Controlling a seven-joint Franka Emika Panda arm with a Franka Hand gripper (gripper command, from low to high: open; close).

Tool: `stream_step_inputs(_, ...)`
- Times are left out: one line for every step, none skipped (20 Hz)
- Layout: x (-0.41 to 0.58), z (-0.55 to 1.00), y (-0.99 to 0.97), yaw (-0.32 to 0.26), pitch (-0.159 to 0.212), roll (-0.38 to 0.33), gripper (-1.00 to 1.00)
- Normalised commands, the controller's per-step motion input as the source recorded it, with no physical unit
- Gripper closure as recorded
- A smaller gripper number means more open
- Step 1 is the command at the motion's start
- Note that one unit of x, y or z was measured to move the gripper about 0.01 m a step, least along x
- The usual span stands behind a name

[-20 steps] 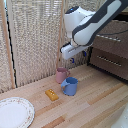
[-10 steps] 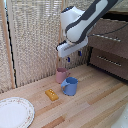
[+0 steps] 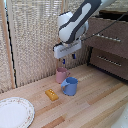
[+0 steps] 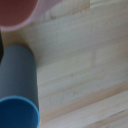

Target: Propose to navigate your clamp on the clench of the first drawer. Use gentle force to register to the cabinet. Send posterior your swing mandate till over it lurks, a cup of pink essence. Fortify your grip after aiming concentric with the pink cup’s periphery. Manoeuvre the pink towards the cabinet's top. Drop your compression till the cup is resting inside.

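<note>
End effector [image 3: 68, 60] hangs above the pink cup [image 3: 62, 75], fingers apart, gripping nothing. Pink cup: pale pink, upright on the worktop [image 3: 95, 107], near the reed blind [image 3: 35, 35]. Blue mug [image 3: 70, 86] at its 5 o'clock, touching or just beside; yellow block [image 3: 51, 94] at 7 o'clock; white plate [image 3: 14, 113] further out. Cabinet [image 3: 111, 46] at 3 o'clock, dark brown, top drawer open. Wrist view: blurred pink rim [image 4: 20, 11], blue mug [image 4: 19, 90].

You see a table [image 3: 100, 107] of pale planked wood with a smooth, faintly satin finish. The cabinet [image 3: 107, 47] is dark brown wood with slim silvery metal handles [image 3: 108, 61]. The pink cup [image 3: 61, 75] looks smooth and matt, and the arm's white shell [image 3: 72, 25] looks like glossy plastic.
</note>
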Motion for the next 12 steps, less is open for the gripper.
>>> stream_step_inputs(0.414,-0.20,0.00,-0.119,0.000,0.019,-1.00)
stream_step_inputs(0.357,-0.24,0.00,-0.156,0.000,0.021,-1.00)
stream_step_inputs(0.289,-0.31,0.00,-0.160,0.000,0.025,-1.00)
stream_step_inputs(0.211,-0.34,0.05,-0.144,0.000,0.028,-1.00)
stream_step_inputs(0.183,-0.35,0.02,-0.119,0.011,0.039,-1.00)
stream_step_inputs(0.126,-0.34,0.04,-0.101,0.056,0.046,-1.00)
stream_step_inputs(0.149,-0.33,0.01,-0.097,0.079,0.048,-1.00)
stream_step_inputs(0.106,-0.31,0.00,-0.075,0.099,0.032,-1.00)
stream_step_inputs(0.091,-0.30,0.00,-0.073,0.112,0.018,-1.00)
stream_step_inputs(0.126,-0.30,-0.01,-0.061,0.118,0.005,-1.00)
stream_step_inputs(0.111,-0.27,-0.09,-0.040,0.126,0.004,-1.00)
stream_step_inputs(0.160,-0.23,-0.14,-0.024,0.141,0.012,-1.00)
